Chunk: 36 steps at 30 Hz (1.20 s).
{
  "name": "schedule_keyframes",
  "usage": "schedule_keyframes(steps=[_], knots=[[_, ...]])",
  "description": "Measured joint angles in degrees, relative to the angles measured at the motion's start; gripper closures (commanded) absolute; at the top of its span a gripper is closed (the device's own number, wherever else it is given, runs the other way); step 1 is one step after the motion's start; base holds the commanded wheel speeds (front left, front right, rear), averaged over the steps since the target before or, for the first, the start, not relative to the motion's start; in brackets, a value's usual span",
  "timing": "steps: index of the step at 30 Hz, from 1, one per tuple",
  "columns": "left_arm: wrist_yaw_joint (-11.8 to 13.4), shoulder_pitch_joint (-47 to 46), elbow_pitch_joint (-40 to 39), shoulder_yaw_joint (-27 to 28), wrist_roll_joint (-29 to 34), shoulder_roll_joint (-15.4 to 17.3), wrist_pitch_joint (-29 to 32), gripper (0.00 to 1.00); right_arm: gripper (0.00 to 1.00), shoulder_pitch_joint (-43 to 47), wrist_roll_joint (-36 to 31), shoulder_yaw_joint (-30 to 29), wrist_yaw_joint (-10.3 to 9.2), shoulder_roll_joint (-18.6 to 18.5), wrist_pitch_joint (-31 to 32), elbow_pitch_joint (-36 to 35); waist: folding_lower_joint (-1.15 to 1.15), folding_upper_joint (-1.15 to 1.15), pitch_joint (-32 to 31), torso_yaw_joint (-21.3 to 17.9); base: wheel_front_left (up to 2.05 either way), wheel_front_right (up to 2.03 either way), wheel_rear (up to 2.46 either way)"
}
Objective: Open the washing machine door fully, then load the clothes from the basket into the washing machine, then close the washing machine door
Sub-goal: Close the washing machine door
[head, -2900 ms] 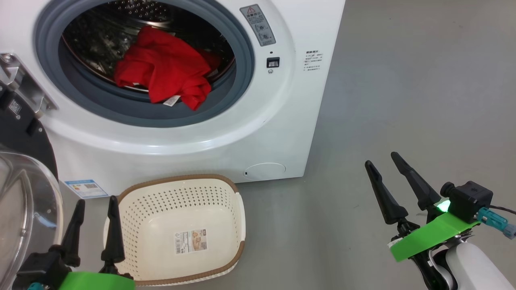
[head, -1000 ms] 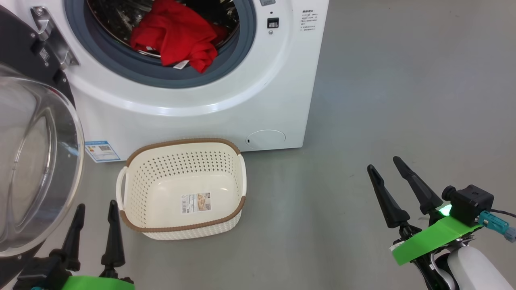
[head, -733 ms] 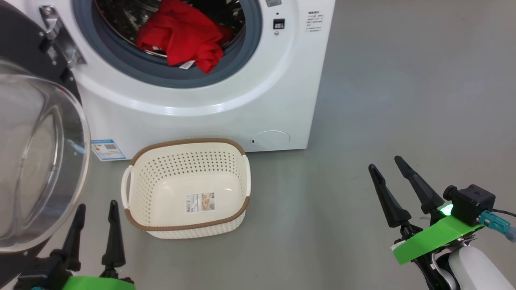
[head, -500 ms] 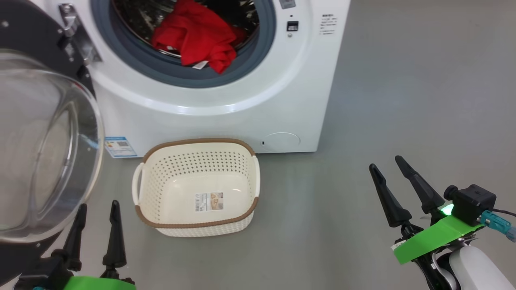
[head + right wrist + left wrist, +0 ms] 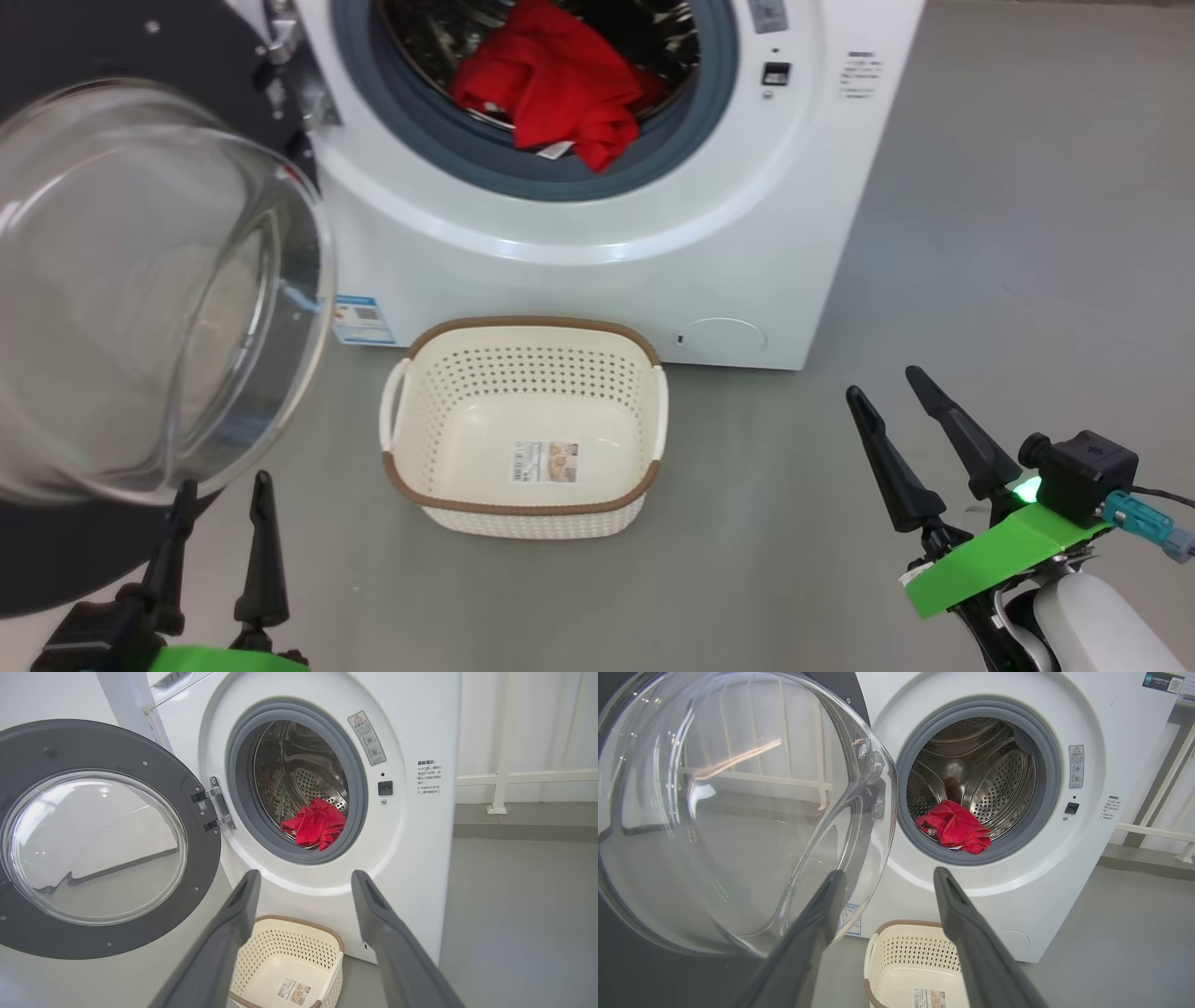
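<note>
We see clothes [image 5: 315,823] loaded and the basket [image 5: 523,509] bare ahead of our spread, empty left gripper [image 5: 225,481] and right gripper [image 5: 882,381]; the door [image 5: 93,844] awaits closing.

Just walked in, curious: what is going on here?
A robot is doing laundry. The red clothes already lie inside the washing machine, the basket on the floor is empty, and the washing machine door stands wide open. Its left hand and right hand are open, holding nothing. Only closing the door seems left.
</note>
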Motion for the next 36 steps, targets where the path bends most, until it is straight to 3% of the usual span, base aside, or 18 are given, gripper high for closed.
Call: schedule_keyframes(steps=[14, 36], knots=[[0.1, 1.0, 0.4, 0.4, 0.6, -0.3, 0.0, 0.00, 0.00, 0.0, 0.6, 1.3, 0.00, -0.8, 0.0, 0.3, 0.00, 0.00, -0.3, 6.5, 0.00, 0.00, 0.00], [3.1, 1.3, 0.5, 0.5, 0.6, -1.0, 0.0, 0.00, 0.00, 0.0, 1.0, 3.0, 0.00, -1.2, 0.0, 1.0, 0.00, 0.00, -0.5, 17.0, 0.00, 0.00, 0.00]])
